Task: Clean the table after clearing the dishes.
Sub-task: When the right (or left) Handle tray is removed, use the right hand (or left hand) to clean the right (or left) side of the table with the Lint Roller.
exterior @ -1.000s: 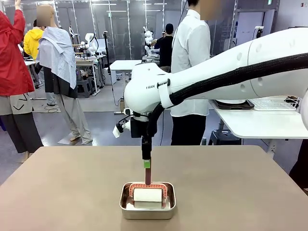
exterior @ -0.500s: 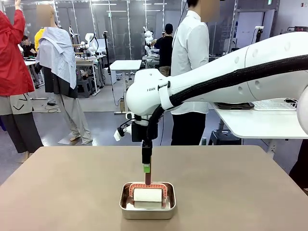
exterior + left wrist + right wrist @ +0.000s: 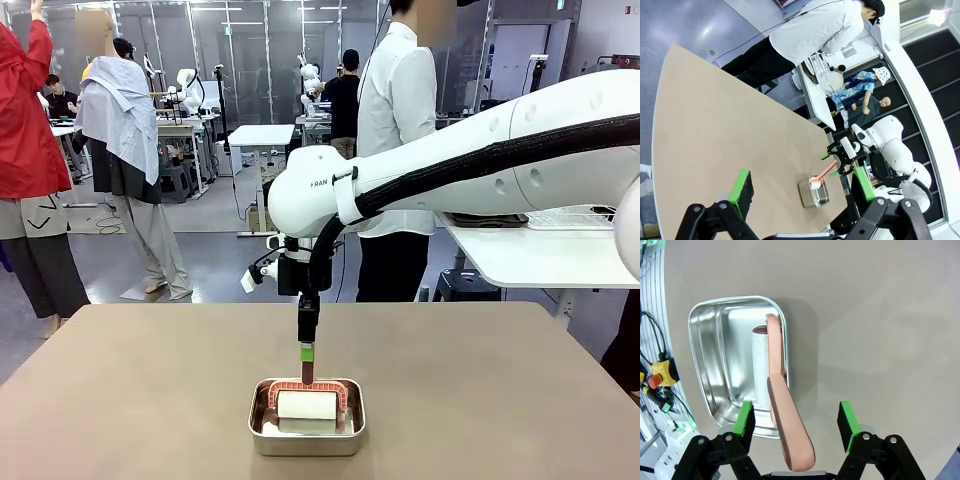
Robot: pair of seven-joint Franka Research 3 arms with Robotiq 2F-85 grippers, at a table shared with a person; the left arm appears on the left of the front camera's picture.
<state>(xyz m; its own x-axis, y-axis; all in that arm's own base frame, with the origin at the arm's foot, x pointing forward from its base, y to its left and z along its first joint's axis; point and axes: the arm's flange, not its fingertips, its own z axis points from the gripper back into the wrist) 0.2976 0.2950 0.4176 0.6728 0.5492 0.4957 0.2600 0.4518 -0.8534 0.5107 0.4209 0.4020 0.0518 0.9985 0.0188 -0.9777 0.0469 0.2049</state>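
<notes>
White right arm point(image 3: 450, 160) outstretched, tool point(image 3: 307, 352) over pan point(image 3: 306, 443).

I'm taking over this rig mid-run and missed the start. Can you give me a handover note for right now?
Right gripper: open, straddling the pink handle of the lint roller, not gripping it.
Left gripper: open, empty, high above the table.
Roller lies in the steel pan near the robot's table edge.
Done: the dishes are off it, on the white side table.
Left: grasp the roller, clean the tabletop.
</notes>
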